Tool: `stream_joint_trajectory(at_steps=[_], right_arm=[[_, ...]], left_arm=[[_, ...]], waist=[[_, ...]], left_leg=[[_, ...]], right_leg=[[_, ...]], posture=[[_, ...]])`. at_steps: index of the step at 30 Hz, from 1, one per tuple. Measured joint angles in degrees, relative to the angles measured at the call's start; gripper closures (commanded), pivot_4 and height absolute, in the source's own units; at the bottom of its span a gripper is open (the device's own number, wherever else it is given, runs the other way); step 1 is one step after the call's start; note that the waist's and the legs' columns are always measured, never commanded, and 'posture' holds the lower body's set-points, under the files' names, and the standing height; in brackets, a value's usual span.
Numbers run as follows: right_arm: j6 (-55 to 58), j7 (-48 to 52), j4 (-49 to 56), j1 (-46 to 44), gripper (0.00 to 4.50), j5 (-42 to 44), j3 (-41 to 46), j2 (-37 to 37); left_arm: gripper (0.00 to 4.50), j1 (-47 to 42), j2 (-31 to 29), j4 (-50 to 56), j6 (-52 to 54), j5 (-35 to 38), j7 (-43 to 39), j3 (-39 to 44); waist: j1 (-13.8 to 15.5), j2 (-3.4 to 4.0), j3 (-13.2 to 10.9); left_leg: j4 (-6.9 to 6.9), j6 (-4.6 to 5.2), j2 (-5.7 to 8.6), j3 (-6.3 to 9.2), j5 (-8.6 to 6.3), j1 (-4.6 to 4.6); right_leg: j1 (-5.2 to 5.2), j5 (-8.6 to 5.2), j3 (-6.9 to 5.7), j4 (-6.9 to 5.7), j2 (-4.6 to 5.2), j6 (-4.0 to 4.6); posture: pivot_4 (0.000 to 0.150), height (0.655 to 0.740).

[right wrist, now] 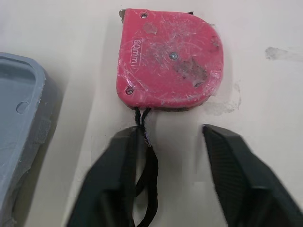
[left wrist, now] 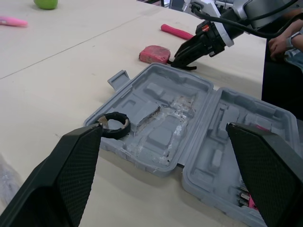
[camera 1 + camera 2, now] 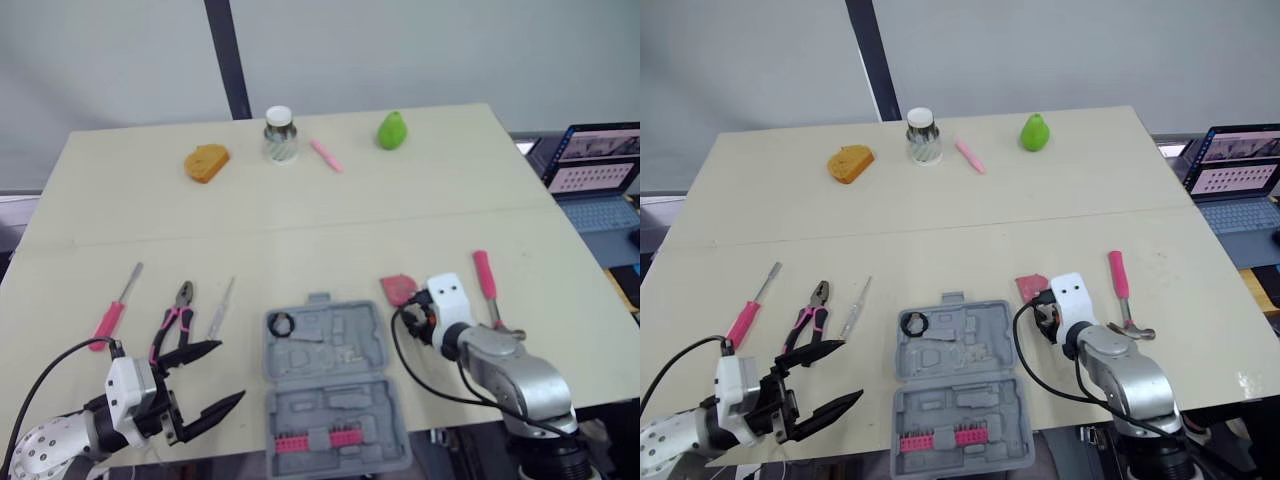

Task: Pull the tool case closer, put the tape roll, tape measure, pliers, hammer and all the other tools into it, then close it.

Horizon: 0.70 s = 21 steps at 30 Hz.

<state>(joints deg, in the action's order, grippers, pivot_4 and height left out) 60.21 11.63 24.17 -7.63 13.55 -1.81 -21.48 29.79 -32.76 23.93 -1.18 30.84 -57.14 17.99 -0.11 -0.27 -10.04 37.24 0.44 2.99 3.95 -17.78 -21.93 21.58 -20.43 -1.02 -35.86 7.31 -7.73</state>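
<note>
- Grey plastic tool case (image 3: 335, 395) lies open and flat at the near edge of the surface (image 3: 300, 230), with a row of pink bits in its near half
- Black tape roll (image 3: 281, 324) sits inside the case, in the far-left corner of the far half
- Pink tape measure (image 1: 170, 59) lies flat on the surface just off the case's far-right corner, outside it; its black strap trails back toward the right claw
- Right claw (image 1: 170, 142) is spread, its tips just short of the tape measure, pinching nothing; the strap runs along one finger
- Left claw (image 3: 230, 371) is spread wide and empty, held to the left of the case and aimed toward it
- Pliers (image 3: 175, 325) lie left of the case, between a clear-handled screwdriver (image 3: 220, 310) nearer the case and a pink-handled screwdriver (image 3: 115, 310) farther out
- Hammer (image 3: 487, 285), pink handle, lies right of the case, past the right arm
- Well beyond the case, along the far side: slice of bread, jar (image 3: 281, 135), pink pen (image 3: 326, 155), green pear (image 3: 392, 130)
</note>
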Motion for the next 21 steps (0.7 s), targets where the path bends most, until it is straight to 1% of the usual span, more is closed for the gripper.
stream_joint_trajectory(at_steps=[2,8,12,14,21], right_arm=[[-0.04,0.01,0.0,0.0,4.45,-0.13,-0.05,0.11],[-0.1,0.11,0.05,0.21,4.45,-0.23,-0.11,0.05],[0.3,1.22,1.95,2.34,4.45,0.0,0.02,-1.87],[2.14,2.49,5.21,5.2,4.45,1.13,1.21,-3.92],[8.24,6.03,14.77,13.57,4.45,5.74,4.85,-7.72]], left_arm=[[0.0,0.13,0.0,0.0,0.0,0.0,0.04,0.0],[0.0,0.45,0.0,0.09,0.03,0.0,0.25,0.0],[0.0,0.91,0.0,0.16,0.08,0.0,0.36,0.0],[0.0,1.05,0.0,0.2,0.22,0.0,0.28,-0.03],[0.0,0.83,-0.19,0.08,0.71,0.0,-0.32,-0.65]], waist=[[0.0,0.0,0.0],[0.02,0.0,0.0],[0.09,0.0,0.0],[0.22,0.0,0.0],[0.19,0.0,0.0]], left_leg=[[0.0,0.0,0.0,0.0,0.0,0.0],[0.0,0.0,0.0,0.0,0.0,0.0],[0.0,0.01,0.01,0.0,-0.01,0.0],[-0.01,0.01,0.01,0.01,-0.01,-0.01],[-0.02,0.01,-0.01,0.01,-0.01,-0.01]], right_leg=[[0.0,0.0,0.0,0.0,0.0,0.0],[0.0,0.0,0.02,0.01,0.0,0.0],[-0.01,0.0,0.03,0.01,0.02,0.0],[-0.02,0.0,0.02,0.03,0.03,0.0],[-0.03,-0.01,0.03,0.07,0.03,0.01]], posture=[[0.15,0.7356],[0.15,0.7356],[0.15,0.7356],[0.15,0.7356],[0.15,0.7356]])
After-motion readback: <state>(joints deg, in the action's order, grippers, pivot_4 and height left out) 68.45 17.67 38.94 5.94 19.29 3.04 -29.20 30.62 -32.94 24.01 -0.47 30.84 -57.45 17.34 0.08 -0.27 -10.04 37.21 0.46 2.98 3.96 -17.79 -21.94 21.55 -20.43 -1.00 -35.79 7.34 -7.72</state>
